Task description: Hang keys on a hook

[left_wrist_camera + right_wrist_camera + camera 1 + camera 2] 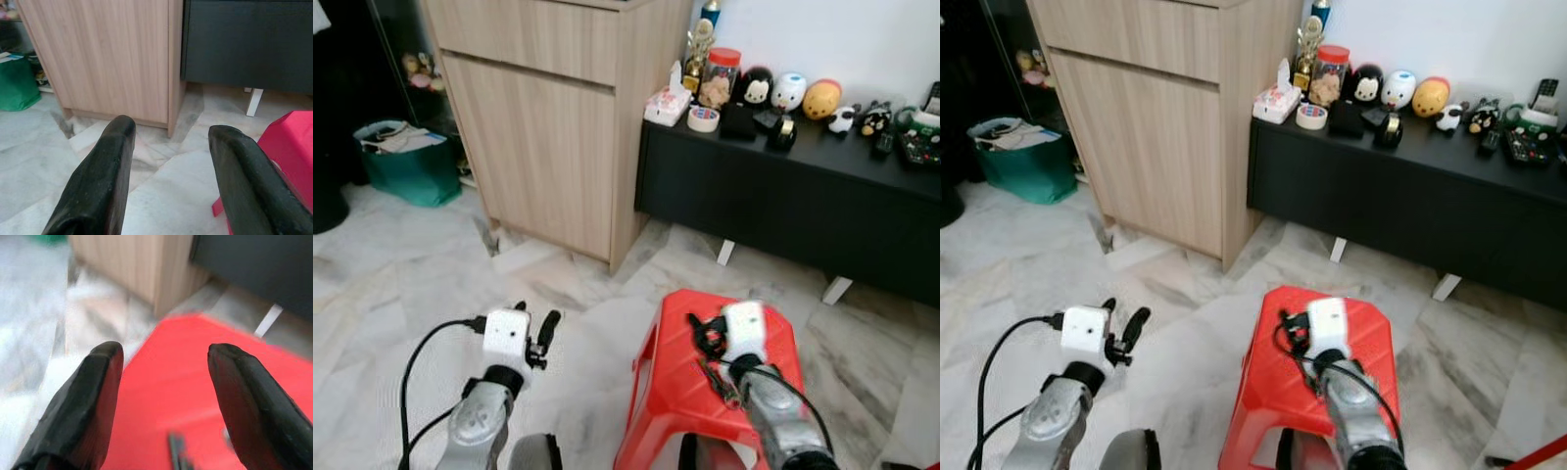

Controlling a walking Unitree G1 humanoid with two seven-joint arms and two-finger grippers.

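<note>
Red stool (675,367), keys (177,450) half-hidden beneath spread-jawed right gripper (164,396); left gripper (171,171) jaws likewise spread.

This is a lived-in home, likely a hallway or living-room corner. The marble-tile floor (401,284) runs under a tall light-wood cabinet (548,127) at eleven o'clock and a low black sideboard (783,206) at one o'clock. The sideboard top is crowded with household clutter: cartoon figurines (773,90), a snack jar (719,76), a tissue pack (667,103) and a roll of tape (704,118). A green bag (406,162) sits at ten o'clock, and a red plastic stool (675,392) stands nearest, at five o'clock.
</note>
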